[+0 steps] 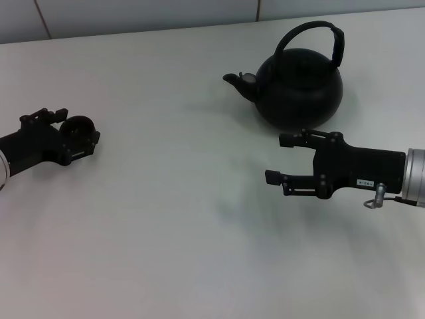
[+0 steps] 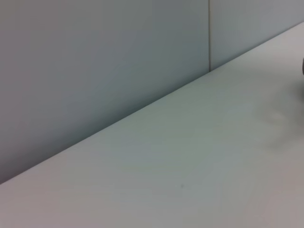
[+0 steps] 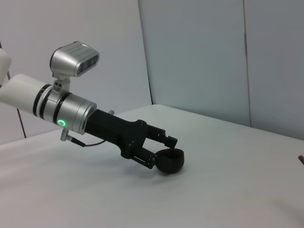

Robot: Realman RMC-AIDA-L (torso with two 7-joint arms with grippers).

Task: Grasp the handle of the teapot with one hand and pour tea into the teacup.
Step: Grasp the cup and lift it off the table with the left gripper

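The large black teapot [image 1: 302, 90] stands at the back right of the table, its spout [image 1: 236, 80] pointing left and its arched handle [image 1: 312, 28] upright over the top. My right gripper [image 1: 277, 159] hovers open just in front of the pot, its fingers pointing left and holding nothing. At the far left, the small black teacup [image 1: 78, 129] sits between the fingers of my left gripper [image 1: 80, 128], which is shut on it. The right wrist view shows that same left gripper [image 3: 166, 149] holding the teacup [image 3: 171, 160] low over the table.
The white table [image 1: 179, 219] runs back to a pale panelled wall [image 1: 133, 13]. The left wrist view shows only the table surface [image 2: 190, 166] and wall [image 2: 95, 61].
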